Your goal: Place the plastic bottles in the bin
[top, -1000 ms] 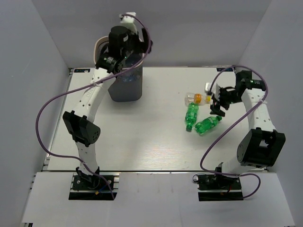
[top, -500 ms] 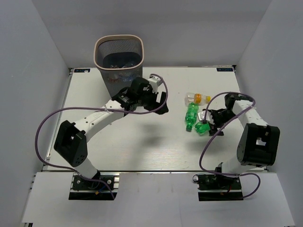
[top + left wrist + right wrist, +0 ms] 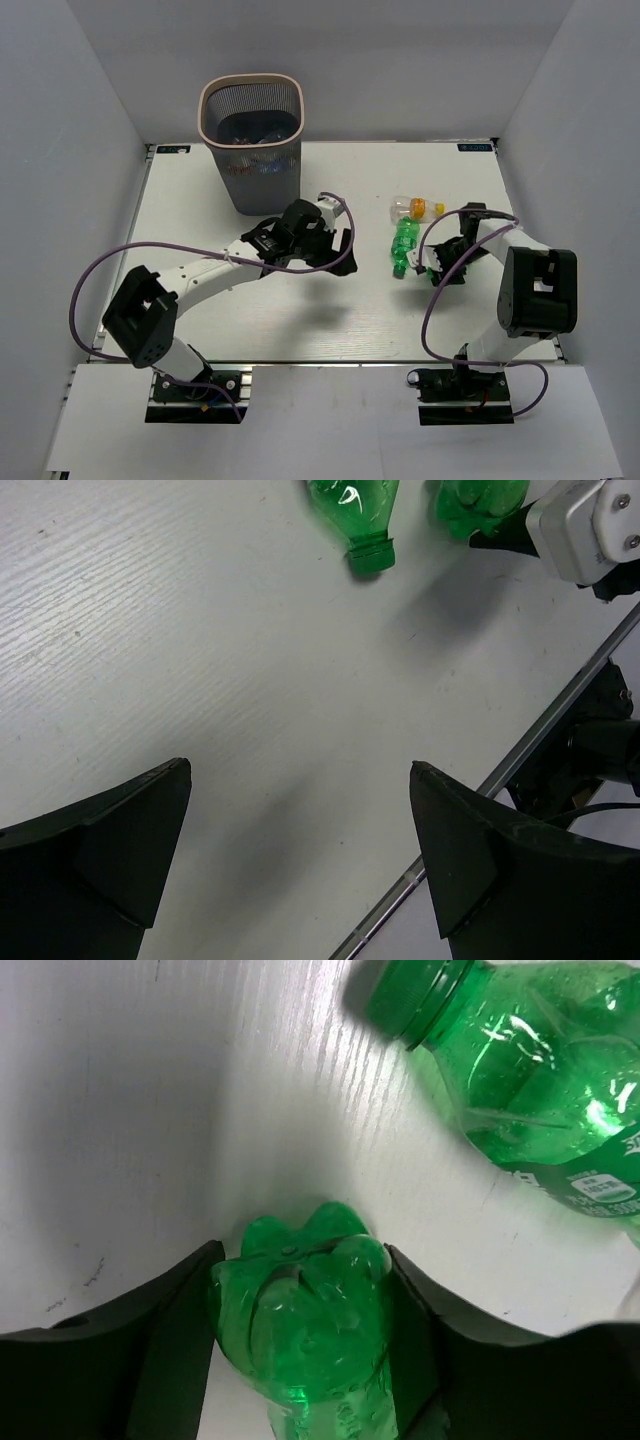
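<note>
Translucent green bottle (image 3: 300, 1340), lobed base showing, sits clamped in the right hand (image 3: 302, 1260); left hand (image 3: 300, 768) gapes, empty

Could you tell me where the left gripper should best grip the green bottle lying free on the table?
Probably across mid-body, from above. The free green bottle lies on its side, cap toward the near edge, both round flanks exposed; its neck tapers. The right gripper has the other green bottle between its fingers just to its right, so stay left.
</note>
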{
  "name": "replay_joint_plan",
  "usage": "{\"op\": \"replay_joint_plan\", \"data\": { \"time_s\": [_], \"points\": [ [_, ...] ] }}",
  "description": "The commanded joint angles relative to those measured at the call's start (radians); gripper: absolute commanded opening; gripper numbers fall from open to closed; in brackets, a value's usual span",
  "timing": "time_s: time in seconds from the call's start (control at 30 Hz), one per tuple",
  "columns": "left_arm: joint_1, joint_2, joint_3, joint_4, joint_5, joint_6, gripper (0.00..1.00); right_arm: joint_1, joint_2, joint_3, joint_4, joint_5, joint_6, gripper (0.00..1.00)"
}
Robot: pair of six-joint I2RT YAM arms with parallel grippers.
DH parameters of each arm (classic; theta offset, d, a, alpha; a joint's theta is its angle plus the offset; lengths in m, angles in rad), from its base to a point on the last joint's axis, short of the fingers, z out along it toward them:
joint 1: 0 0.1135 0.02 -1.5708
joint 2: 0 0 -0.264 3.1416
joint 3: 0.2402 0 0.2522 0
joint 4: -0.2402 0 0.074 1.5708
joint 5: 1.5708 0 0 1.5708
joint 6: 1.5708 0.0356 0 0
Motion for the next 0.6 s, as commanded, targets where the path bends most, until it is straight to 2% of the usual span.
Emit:
{"op": "replay_joint_plan", "data": {
  "time_s": [0.0,0.03,0.07,0.1,0.13,0.17,0.23,0.27,0.33,0.43,0.47,0.53,0.57],
  "points": [
    [-0.012,-0.057,-0.010,0.028,-0.019,-0.021,1.00,-0.002,0.009,0.023,-0.074,0.040,-0.020,0.50],
    [-0.021,-0.057,-0.010,0.028,-0.028,-0.021,1.00,-0.004,0.009,0.096,-0.207,0.021,-0.027,0.40],
    [-0.021,-0.066,-0.020,0.028,-0.028,-0.021,1.00,-0.007,-0.003,0.123,-0.257,0.012,-0.033,0.32],
    [-0.021,-0.075,-0.035,0.028,-0.028,-0.021,1.00,-0.008,-0.010,0.217,-0.307,-0.041,-0.073,0.21],
    [-0.030,-0.075,-0.055,0.028,-0.028,-0.021,1.00,-0.008,-0.017,0.250,-0.432,-0.062,-0.093,0.18],
    [-0.030,-0.088,-0.065,0.028,-0.028,-0.021,1.00,-0.004,-0.052,0.282,-0.461,-0.086,-0.127,0.16],
    [-0.030,-0.100,-0.095,0.039,-0.028,-0.032,1.00,0.004,-0.079,0.397,-0.481,-0.181,-0.136,0.15],
    [-0.040,-0.115,-0.105,0.048,-0.028,-0.032,1.00,0.016,-0.120,0.446,-0.433,-0.209,-0.080,0.15],
    [-0.040,-0.124,-0.138,0.062,-0.028,-0.041,1.00,0.033,-0.141,0.508,-0.290,-0.296,0.008,0.13],
    [-0.049,-0.161,-0.181,0.091,-0.028,-0.052,1.00,0.090,-0.161,0.538,0.079,-0.447,0.391,0.13],
    [-0.049,-0.161,-0.190,0.105,-0.028,-0.062,1.00,0.117,-0.165,0.530,0.401,-0.476,0.581,0.13],
    [-0.058,-0.161,-0.203,0.116,-0.028,-0.062,1.00,0.160,-0.154,0.499,0.669,-0.565,0.827,0.13],
    [-0.058,-0.161,-0.203,0.116,-0.028,-0.062,1.00,0.197,-0.142,0.496,1.073,-0.559,1.205,0.13]
  ]
}}
